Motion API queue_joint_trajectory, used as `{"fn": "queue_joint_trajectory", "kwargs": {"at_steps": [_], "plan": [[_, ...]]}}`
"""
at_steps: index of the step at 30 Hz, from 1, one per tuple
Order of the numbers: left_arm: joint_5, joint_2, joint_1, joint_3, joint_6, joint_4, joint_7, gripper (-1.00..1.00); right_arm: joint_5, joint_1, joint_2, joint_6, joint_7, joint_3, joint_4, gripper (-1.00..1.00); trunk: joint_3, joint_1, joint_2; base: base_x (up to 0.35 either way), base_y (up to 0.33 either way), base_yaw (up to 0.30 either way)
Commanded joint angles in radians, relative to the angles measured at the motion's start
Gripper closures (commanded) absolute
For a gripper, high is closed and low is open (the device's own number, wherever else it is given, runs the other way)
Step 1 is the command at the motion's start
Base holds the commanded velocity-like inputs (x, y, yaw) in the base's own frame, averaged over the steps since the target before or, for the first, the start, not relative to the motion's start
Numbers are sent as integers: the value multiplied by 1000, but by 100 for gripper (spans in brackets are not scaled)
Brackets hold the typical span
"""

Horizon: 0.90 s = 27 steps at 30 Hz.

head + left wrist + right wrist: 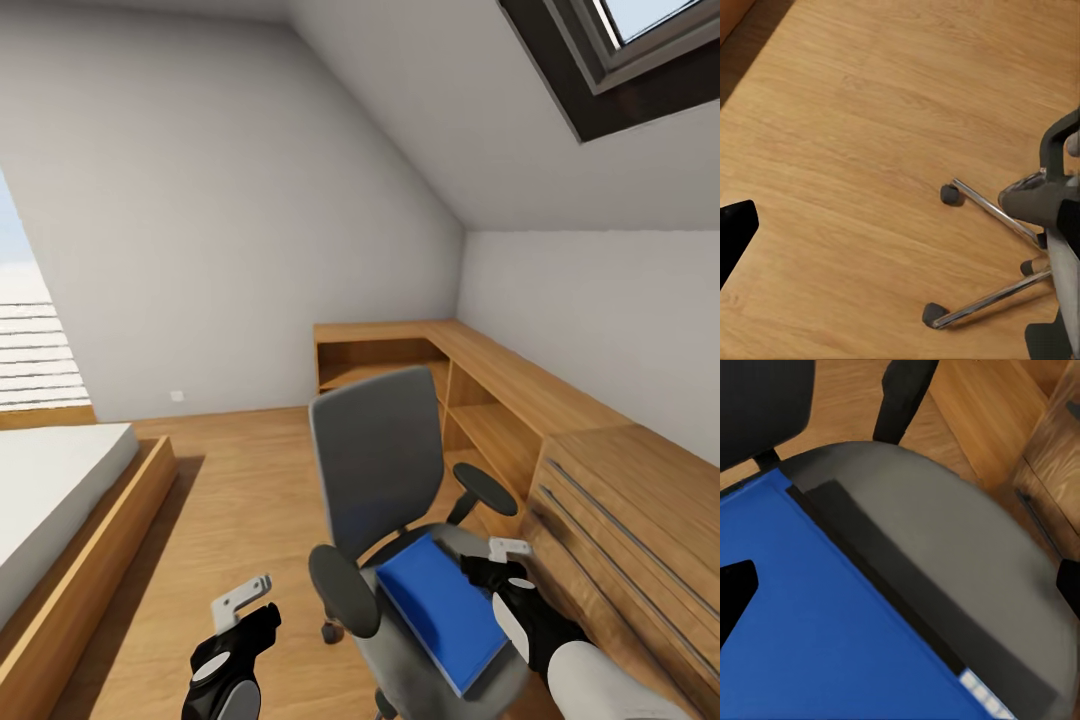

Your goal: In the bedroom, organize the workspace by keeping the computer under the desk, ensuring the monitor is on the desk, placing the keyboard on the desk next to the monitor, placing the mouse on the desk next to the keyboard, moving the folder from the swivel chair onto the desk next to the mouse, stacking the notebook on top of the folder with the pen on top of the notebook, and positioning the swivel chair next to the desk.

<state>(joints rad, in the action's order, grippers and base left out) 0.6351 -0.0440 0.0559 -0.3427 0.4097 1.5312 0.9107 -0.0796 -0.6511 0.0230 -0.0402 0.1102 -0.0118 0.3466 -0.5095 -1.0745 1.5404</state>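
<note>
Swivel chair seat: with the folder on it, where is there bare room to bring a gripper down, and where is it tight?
On the swivel chair, the folder covers most of the seat. A bare grey strip borders its edge on the right gripper's side, toward the wooden drawer unit. That side is tight between armrest and drawers. The left gripper hangs over open floor between chair and bed.

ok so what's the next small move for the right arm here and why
Probably lower the right tool onto the near edge of the blue folder and close on it. The folder lies flat on the swivel chair seat, and the right wrist view shows the tool hovering just above it, open and holding nothing. The left tool hangs over bare floor beside the chair.
</note>
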Motion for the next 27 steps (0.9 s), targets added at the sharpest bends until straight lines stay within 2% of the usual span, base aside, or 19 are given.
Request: {"fn": "queue_joint_trajectory", "kwargs": {"at_steps": [1, 8, 12, 13, 14, 19, 23, 27], "plan": [[5, 0, 1, -1, 4, 1, 7, -100, -9, 0, 0, -4, 1, 1, 2, -100, -1, 0, 1, 188, 0, 0], [5, 0, 1, 0, 4, 1, 4, -100, -9, 0, -3, 10, -4, 2, 11, -100, -1, 0, 1, 74, 0, 0], [6, 0, 1, 1, 4, 1, 4, -100, -9, -1, -15, 29, -21, 2, 16, -100, -1, 0, 1, 8, 0, 0], [6, 0, 1, 1, 4, 2, 6, -100, -9, -1, -17, 30, -42, 2, 17, -100, -1, 0, 1, 3, 0, 0], [6, 0, 1, 2, 4, 3, 8, -100, -9, -1, -19, 30, -95, 2, 18, -100, -1, 0, 1, 1, 0, 0], [6, 0, 1, 3, 4, 5, 11, -100, -10, 0, -19, 28, -167, -1, 18, -100, -1, 0, 1, 0, 0, 0], [6, -1, 1, 4, 4, 5, 12, -100, -9, 0, -19, 30, -177, -1, 18, -100, -1, 0, 1, 0, 0, 0], [6, -1, 1, 4, 4, 4, 14, -100, -9, 0, -20, 31, -181, -1, 19, -100, -14, -16, 29, 0, 0, 0]]}}
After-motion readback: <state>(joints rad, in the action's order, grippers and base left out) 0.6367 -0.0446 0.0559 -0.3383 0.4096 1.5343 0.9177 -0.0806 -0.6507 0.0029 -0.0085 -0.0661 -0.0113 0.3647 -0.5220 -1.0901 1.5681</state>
